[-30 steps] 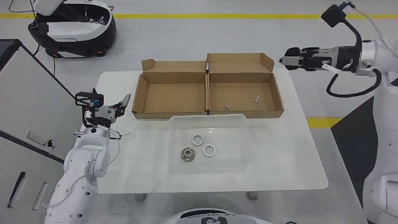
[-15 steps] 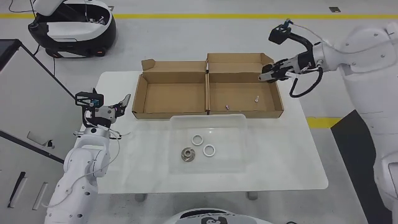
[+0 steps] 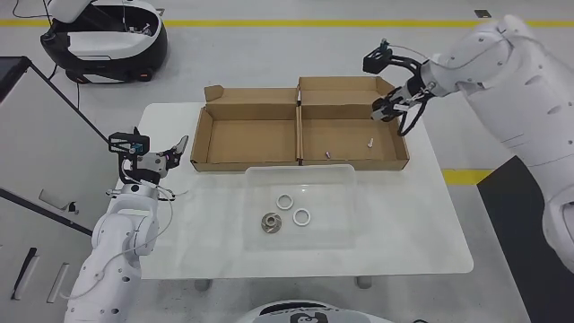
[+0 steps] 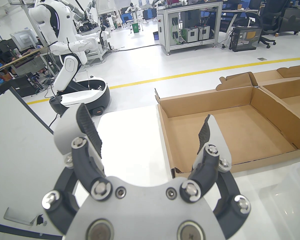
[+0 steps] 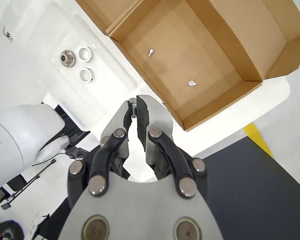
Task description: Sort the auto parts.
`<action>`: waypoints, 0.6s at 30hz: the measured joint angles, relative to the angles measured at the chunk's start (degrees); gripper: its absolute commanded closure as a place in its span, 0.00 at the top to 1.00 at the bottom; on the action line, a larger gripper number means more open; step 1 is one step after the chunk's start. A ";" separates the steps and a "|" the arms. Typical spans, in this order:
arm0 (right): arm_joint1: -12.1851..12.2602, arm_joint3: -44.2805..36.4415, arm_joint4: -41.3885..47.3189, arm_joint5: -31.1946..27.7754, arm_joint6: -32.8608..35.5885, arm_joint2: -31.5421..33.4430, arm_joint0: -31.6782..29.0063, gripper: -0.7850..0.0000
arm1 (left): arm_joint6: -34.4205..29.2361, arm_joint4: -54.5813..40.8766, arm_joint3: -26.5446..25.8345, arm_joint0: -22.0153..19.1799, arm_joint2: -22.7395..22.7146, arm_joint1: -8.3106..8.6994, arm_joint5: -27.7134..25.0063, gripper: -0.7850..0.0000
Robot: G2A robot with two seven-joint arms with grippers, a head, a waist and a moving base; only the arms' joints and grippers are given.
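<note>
Looking down from the top camera, I see the white counter (image 3: 421,224) carrying everything. Two open cardboard boxes stand along its far half, side by side with their inner walls touching: the left box (image 3: 247,141) and the right box (image 3: 345,130). Just in front of them, centred on where they meet, sits the clear tray (image 3: 323,184).

My left hand (image 4: 145,112) hangs at the counter's left edge, just outside the left box's outer wall. Its fingers are spread wide and hold nothing. My right hand (image 5: 133,101) is over the right end of the right box. Its fingers are pinched almost together on a small bolt (image 5: 132,107), which is gripped between the ribbed pads close to their tips.

In the tray, the metal flange (image 3: 271,222) lies left of centre, towards the near side. The first white ring (image 3: 284,202) lies just beyond the flange. The second white ring (image 3: 302,217) lies just to the flange's right. The two rings are near each other but apart.

On the floor of the right box lie the smallest pieces. One loose screw (image 3: 328,154) is close to the near wall, and another screw (image 3: 369,142) is towards the right end, well apart from the first.
</note>
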 measured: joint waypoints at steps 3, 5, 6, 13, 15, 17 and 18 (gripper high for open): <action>-0.59 2.94 -0.44 -1.29 -1.29 -3.55 3.04 0.00 | 0.00 0.00 0.00 0.00 0.00 0.00 0.00 1.00; -0.99 4.34 -0.80 -1.97 -1.96 -5.69 4.72 0.00 | 0.00 0.00 0.00 0.00 0.00 0.00 0.00 1.00; -1.30 5.10 -1.43 -2.52 -2.52 -7.22 5.80 0.00 | 0.00 0.00 0.00 0.00 0.00 0.00 0.00 1.00; -4.07 9.56 -3.59 -5.18 -5.18 -15.25 10.84 0.00 | 0.00 0.00 0.00 0.00 0.00 0.00 0.00 1.00; -5.23 11.01 -4.04 -5.77 -5.78 -17.22 11.86 0.00 | 0.00 0.00 0.00 0.00 0.00 0.00 0.00 1.00; -6.27 12.32 -4.20 -6.18 -6.19 -18.66 12.49 0.00 | 0.00 0.00 0.00 0.00 0.00 0.00 0.00 1.00; -6.99 13.24 -4.12 -6.45 -6.46 -19.46 12.80 0.00 | 0.00 0.00 0.00 0.00 0.00 0.00 0.00 1.00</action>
